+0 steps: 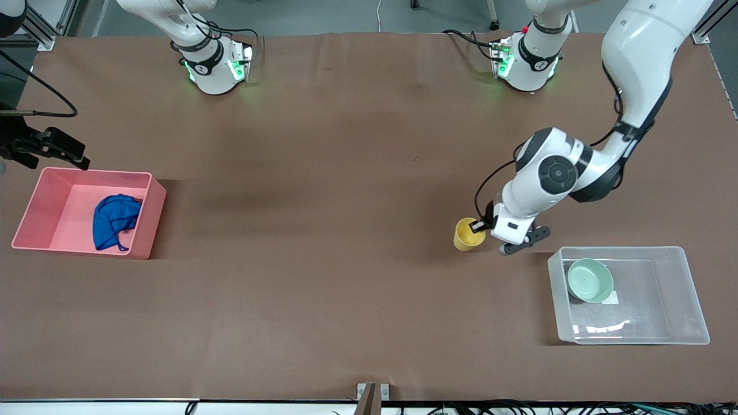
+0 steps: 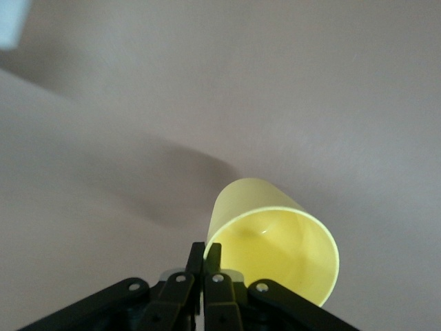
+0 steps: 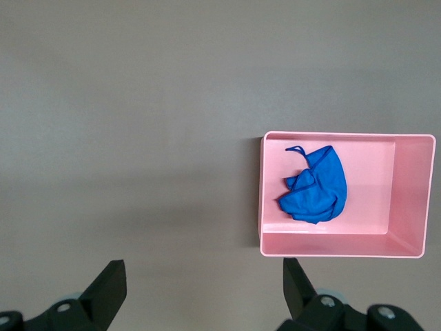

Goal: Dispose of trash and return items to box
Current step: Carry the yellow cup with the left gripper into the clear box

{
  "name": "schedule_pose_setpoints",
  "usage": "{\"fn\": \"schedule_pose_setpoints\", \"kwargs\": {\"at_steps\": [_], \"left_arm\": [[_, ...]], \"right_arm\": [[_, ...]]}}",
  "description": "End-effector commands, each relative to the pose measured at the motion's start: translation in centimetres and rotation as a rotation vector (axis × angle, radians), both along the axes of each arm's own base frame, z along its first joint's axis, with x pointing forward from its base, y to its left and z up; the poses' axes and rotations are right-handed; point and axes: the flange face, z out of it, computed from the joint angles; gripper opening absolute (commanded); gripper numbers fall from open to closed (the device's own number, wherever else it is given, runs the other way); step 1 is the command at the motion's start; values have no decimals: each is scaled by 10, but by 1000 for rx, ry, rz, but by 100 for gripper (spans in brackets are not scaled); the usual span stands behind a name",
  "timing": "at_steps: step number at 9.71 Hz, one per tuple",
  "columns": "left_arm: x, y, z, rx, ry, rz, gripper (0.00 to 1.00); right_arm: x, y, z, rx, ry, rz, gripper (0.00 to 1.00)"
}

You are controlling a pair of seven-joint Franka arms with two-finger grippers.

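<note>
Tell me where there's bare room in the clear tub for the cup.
Inside the clear tub, the mint bowl fills the corner nearest the yellow cup. The tub's floor from the bowl toward the left arm's table end lies bare. The left gripper pinches the cup's rim.

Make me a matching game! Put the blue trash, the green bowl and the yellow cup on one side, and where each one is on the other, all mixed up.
Things:
1. blue trash
2. green bowl
3. yellow cup

Places:
A. in the clear box
B. pinched at the rim by the left hand
C. in the pink bin

Pairs: 1-C, 2-A, 3-B
</note>
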Motion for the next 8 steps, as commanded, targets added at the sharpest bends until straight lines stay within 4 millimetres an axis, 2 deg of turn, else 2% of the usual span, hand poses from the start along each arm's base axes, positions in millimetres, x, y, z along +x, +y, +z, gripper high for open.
{"fn": "schedule_pose_setpoints", "kwargs": {"at_steps": [1,2,3,4,5,7,8], "left_arm": [[25,23,64,96,22,0,0],[39,41,85,106,27,-49,0],[49,73,91,108,22,-41,0],[58,92,102,104,-1,-83,0],[64,119,106,104,-10,-132,0],[80,188,104,92,-20,-224,0],[82,210,99,86,-16,-265,0]], "right_arm": [[-2,3,0,-7,4,2,100],[-2,4,0,-7,4,4,100],[-1,6,-1,-7,4,7,100],[-1,6,-1,-7,4,7,100],[-1,7,0,-7,-2,8,100],[1,8,1,-6,-21,10,100],[1,8,0,-6,-18,10,100]]}}
